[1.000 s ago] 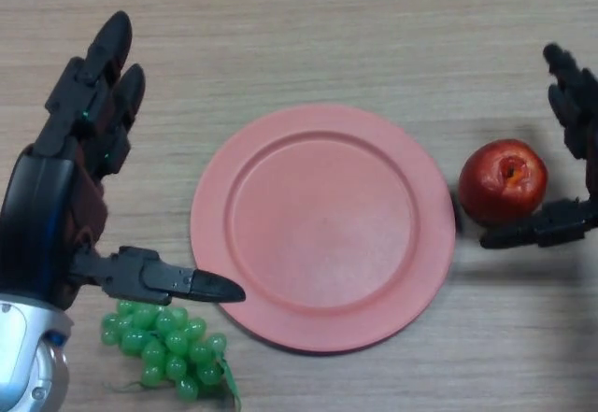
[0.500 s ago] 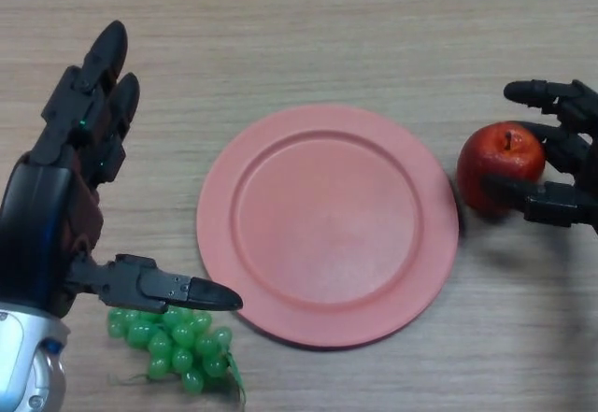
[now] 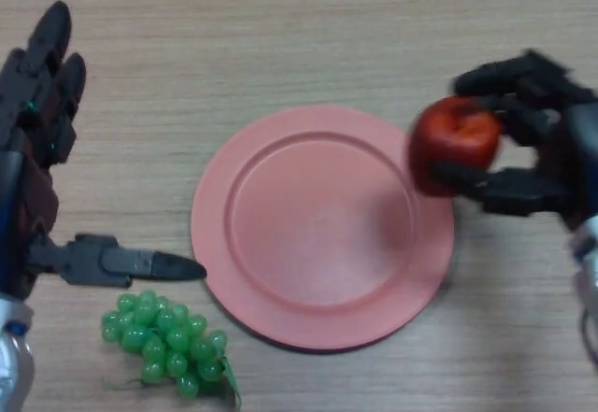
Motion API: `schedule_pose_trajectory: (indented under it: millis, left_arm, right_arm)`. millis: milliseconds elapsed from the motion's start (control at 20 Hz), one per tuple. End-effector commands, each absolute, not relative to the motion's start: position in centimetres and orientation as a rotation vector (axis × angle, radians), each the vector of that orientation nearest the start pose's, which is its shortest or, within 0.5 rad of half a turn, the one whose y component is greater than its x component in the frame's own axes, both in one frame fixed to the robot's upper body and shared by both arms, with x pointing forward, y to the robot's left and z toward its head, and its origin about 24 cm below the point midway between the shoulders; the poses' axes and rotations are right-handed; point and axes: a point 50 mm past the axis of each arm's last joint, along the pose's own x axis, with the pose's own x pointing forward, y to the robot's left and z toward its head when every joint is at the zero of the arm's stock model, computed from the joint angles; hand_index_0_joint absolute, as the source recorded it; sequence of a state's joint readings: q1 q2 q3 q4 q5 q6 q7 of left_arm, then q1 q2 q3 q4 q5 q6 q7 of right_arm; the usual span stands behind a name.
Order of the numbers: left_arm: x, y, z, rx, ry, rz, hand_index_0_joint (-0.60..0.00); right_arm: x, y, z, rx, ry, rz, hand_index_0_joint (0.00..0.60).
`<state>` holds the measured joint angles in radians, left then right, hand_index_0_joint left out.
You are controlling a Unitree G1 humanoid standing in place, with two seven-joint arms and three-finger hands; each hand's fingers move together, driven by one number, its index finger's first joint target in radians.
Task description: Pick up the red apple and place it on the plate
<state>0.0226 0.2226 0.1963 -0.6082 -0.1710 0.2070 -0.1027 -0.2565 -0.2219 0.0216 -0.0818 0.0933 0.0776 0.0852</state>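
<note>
A red apple [image 3: 455, 143] is seen gripped in the right hand [image 3: 551, 155] of a humanoid robot, thumb below and fingers curled over the top, at about 3 o'clock of a round pink plate [image 3: 322, 226] that lies flat on a wood-grain table [image 3: 280, 29]. The apple is held over the plate's right rim, overlapping it in the head view; it is lifted clear of the rim. No brand, label or writing can be read on the plate, the fruit or the hands. The plate's inner well is shown bare, with only its 2 to 3 o'clock edge covered by the apple and the black thumb. The left hand [image 3: 33, 160] is seen at the plate's 9 o'clock, well apart from the apple, with its fingers held straight and pointed toward 12 o'clock and its thumb stretched out toward the plate, the thumb tip stopping just short of the left rim; nothing is held in it. A bunch of green grapes [image 3: 166, 340] lies on the table at about 7 o'clock of the plate, just below that thumb and near the plate's lower left rim without touching it. Nothing is placed between the apple and the plate's centre.
</note>
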Motion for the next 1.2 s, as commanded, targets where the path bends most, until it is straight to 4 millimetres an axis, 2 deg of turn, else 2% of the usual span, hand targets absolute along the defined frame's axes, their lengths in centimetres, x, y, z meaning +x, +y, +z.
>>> schedule_pose_trajectory:
  millis: [50,250,450,600,700,750,800,850,1050,1200]
  left_arm:
    - [21.2,22.2,20.3,0.154,-0.602,0.075,0.0]
    - [21.1,22.2,20.4,0.152,-0.612,0.065,0.0]
    - [21.2,22.5,20.3,0.142,-0.61,0.092,0.0]
    - [21.4,22.2,20.4,0.177,-0.612,0.078,0.0]
    - [21.4,22.1,20.4,0.188,-0.615,0.072,0.0]
    - [21.4,21.9,20.5,0.199,-0.617,0.063,0.0]
    - [21.5,21.8,20.6,0.208,-0.618,0.056,0.0]
    - [21.6,21.7,20.9,0.224,-0.62,0.044,0.0]
    - [21.4,21.6,22.2,0.262,-0.639,0.019,0.0]
    - [20.8,21.0,22.0,0.248,-0.658,0.001,0.0]
  right_arm:
    - [28.4,-12.8,15.6,-0.179,-0.455,0.24,0.6]
    - [28.5,-9.6,14.0,-0.171,-0.451,0.265,0.6]
    - [29.7,-8.7,12.9,-0.139,-0.406,0.214,0.6]
    - [30.3,-8.6,12.1,-0.186,-0.382,0.178,0.6]
    - [30.3,-8.6,12.1,-0.194,-0.382,0.179,0.404]
    - [30.2,-8.6,12.2,-0.199,-0.38,0.191,0.254]
    - [30.0,-8.6,12.3,-0.195,-0.373,0.213,0.154]
    - [29.6,-8.6,12.6,-0.178,-0.335,0.269,0.004]
    - [29.4,-8.7,15.0,-0.172,-0.331,0.314,0.0]
    - [28.0,-9.7,17.1,-0.123,-0.361,0.332,0.0]
